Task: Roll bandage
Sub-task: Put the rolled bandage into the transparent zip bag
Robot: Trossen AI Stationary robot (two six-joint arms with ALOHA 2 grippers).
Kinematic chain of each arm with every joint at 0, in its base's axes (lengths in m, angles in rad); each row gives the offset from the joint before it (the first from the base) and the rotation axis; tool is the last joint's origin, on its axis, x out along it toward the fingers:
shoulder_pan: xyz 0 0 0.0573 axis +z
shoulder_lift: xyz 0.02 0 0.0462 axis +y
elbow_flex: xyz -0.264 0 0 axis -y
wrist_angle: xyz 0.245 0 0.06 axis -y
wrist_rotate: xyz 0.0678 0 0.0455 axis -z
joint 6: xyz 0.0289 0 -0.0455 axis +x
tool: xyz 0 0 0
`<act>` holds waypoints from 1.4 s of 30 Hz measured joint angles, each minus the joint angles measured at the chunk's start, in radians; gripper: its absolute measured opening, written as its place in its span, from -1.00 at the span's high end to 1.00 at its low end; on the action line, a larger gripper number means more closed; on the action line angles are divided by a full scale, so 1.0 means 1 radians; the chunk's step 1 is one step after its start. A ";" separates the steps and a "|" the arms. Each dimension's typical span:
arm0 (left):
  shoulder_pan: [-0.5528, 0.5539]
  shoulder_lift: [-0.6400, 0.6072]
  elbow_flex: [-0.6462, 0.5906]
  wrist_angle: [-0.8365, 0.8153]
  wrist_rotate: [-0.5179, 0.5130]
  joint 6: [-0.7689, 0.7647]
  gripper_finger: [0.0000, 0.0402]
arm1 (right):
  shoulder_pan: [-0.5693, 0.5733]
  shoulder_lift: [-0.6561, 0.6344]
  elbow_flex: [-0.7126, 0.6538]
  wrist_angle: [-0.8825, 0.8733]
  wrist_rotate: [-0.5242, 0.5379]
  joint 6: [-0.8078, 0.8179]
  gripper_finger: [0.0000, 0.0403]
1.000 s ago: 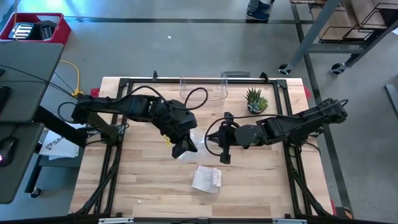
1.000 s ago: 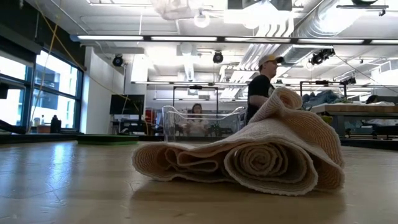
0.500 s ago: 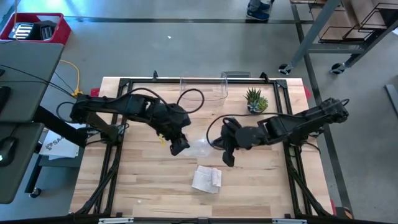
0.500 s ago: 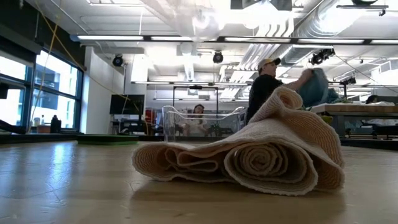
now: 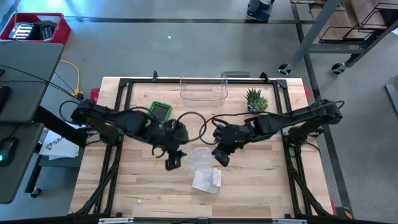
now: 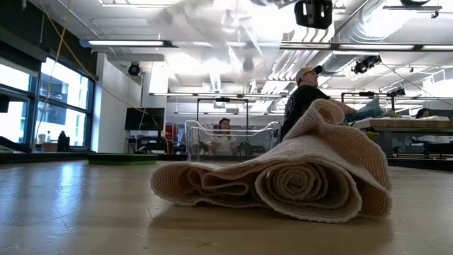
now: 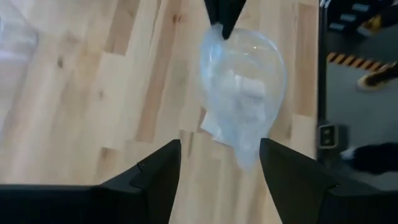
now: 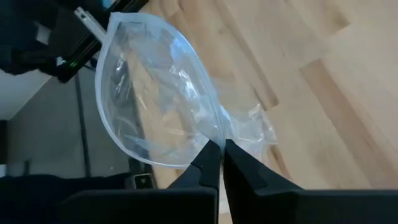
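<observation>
The beige bandage [image 5: 206, 179] lies on the table near the front edge as a loose, half-rolled heap; the low view shows its coiled end [image 6: 297, 183] close up. A clear plastic bag [image 5: 200, 155] hangs above the table just beyond it. My right gripper [image 5: 220, 157] is shut on the bag. My left gripper [image 5: 173, 162] stands open to the bag's left, and in the left wrist view the bag [image 7: 242, 93] hangs beyond its spread fingers [image 7: 158, 177], apart from them. My right gripper pinches the bag's mouth edge [image 8: 214, 138] between its two shut fingers, slanting down from the table's right side. The mouth gapes in a wide oval [image 8: 149, 93]. The bag hangs slack below the fingertips [image 7: 222, 18], clear of the table.
A clear plastic box [image 5: 202, 88] and a small potted plant [image 5: 255, 99] stand at the far edge. A green flat object [image 5: 160, 111] lies at the far left. Black frame rails [image 5: 118, 124] run along the table's sides. People show in the room beyond.
My left gripper has opened, let go of the bag and sunk a little, turning as it went. My right gripper has rolled and sunk a little, keeping the bag, which now hangs from it alone. The bandage has not moved.
</observation>
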 joint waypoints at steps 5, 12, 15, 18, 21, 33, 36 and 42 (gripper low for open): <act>-0.073 0.006 0.000 -0.001 -0.116 0.112 -0.07 | -0.043 0.022 0.000 0.014 -0.034 0.001 1.00; -0.137 0.095 0.000 0.041 -0.205 0.234 -0.07 | -0.102 0.022 -0.001 0.066 -0.101 0.021 1.00; -0.144 0.130 0.002 0.053 -0.270 0.235 -0.07 | -0.109 0.033 -0.001 0.065 -0.128 0.021 1.00; -0.141 0.144 0.016 0.059 -0.284 0.196 -0.07 | -0.100 0.042 -0.001 0.066 -0.128 0.020 1.00; -0.132 0.156 0.018 0.053 -0.288 0.211 -0.07 | -0.092 0.042 -0.001 0.073 -0.128 0.019 1.00; -0.149 0.158 0.048 0.058 -0.355 0.310 -0.06 | -0.087 0.042 -0.001 0.060 -0.127 0.015 1.00; -0.151 0.158 0.064 0.048 -0.398 0.349 -0.06 | -0.087 0.042 -0.001 0.059 -0.127 -0.001 1.00; -0.149 0.160 0.093 0.059 -0.357 0.375 -0.06 | -0.087 0.042 -0.001 0.056 -0.128 -0.001 1.00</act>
